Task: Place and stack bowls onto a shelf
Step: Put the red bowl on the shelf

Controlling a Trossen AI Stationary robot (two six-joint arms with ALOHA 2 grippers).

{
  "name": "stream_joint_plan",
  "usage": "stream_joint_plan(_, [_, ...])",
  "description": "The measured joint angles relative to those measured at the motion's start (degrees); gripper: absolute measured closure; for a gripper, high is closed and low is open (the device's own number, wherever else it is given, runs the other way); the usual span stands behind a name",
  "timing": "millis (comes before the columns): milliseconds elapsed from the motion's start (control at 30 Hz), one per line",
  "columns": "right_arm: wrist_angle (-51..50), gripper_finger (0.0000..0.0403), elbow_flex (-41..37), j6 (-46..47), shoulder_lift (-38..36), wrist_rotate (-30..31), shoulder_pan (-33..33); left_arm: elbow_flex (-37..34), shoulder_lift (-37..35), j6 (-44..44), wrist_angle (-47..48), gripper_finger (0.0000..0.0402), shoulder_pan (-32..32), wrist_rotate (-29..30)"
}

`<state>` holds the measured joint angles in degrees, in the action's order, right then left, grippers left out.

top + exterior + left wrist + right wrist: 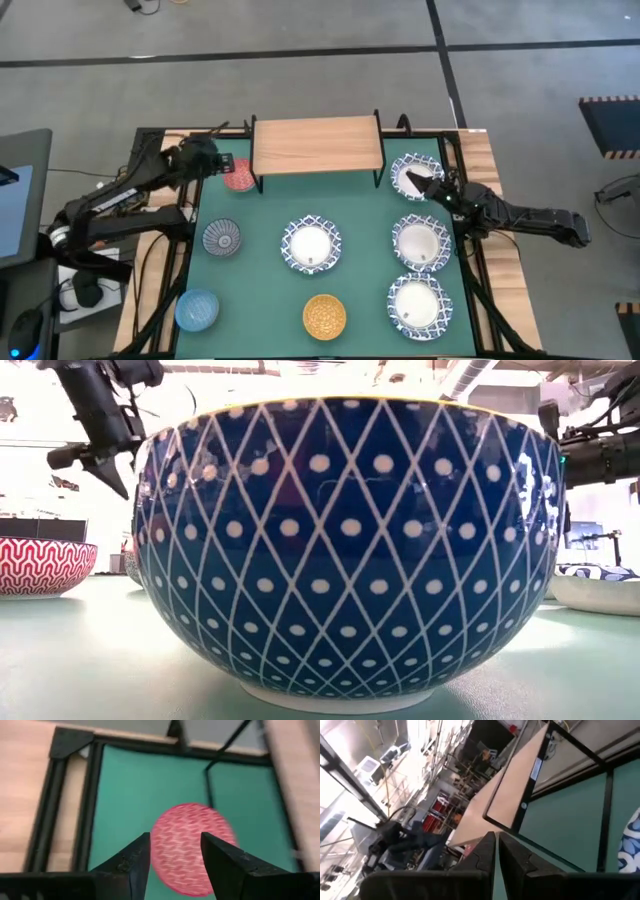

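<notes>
The shelf (pixel 316 145) stands at the table's far middle on thin black legs. A pinkish-red bowl (pixel 241 179) sits on the green mat just left of it. My left gripper (pixel 218 163) hovers over that bowl, open, with the bowl (pixel 187 847) showing below and between its fingers. My right gripper (pixel 417 181) is shut and holds nothing, level above the far-right white bowl with a blue rim (pixel 405 165). Three more white, blue-rimmed bowls (pixel 311 244) (pixel 420 242) (pixel 418 305) rest on the mat.
A grey bowl (pixel 221 238), a light blue bowl (pixel 197 309) and a yellow-orange bowl (pixel 324 316) stand on the mat's near left and middle. That last bowl's blue lattice outside (pixel 350 550) fills the low view. Black frame rails (pixel 190 215) line the mat's sides.
</notes>
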<state>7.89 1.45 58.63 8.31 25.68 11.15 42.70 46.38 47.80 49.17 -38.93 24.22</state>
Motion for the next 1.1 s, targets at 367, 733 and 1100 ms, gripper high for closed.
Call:
stream_joint_plan(367, [6.4,0.0323,0.1,1.0,4.9,-1.9,-0.9,0.0,19.4,-13.6,-0.6,0.0242,-18.2,-16.7])
stream_joint_plan(733, [4.8,0.0212,1.3,2.4,7.9,-1.8,-1.4,0.0,31.3,-19.7,-4.6,0.0282,-20.1,-21.7])
stream_joint_plan(1100, [4.4,0.0286,5.5,0.3,13.0,-4.3,-1.4,0.1,31.0,-24.0,-1.9,0.0392,-20.0,-21.5])
